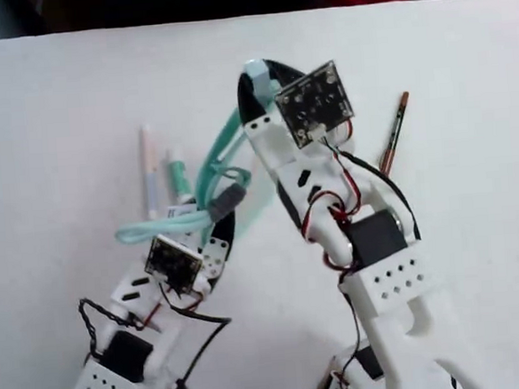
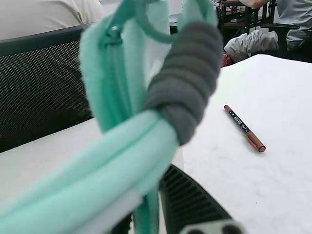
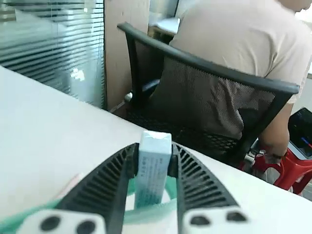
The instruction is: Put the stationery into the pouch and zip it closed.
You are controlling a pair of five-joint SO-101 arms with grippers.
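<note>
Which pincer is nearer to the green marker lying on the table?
Left. The left pincer, clamped on the pouch, sits close beside the green marker. The right pincer, holding the eraser, is farther off, across the pouch.

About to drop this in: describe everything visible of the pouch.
The pouch is mint-green and soft-looking, with a zipper and a grey ribbed band around one end. The left end effector holds it off the table, mouth seemingly open. The right end effector holds a pale blue block just above its rim.
</note>
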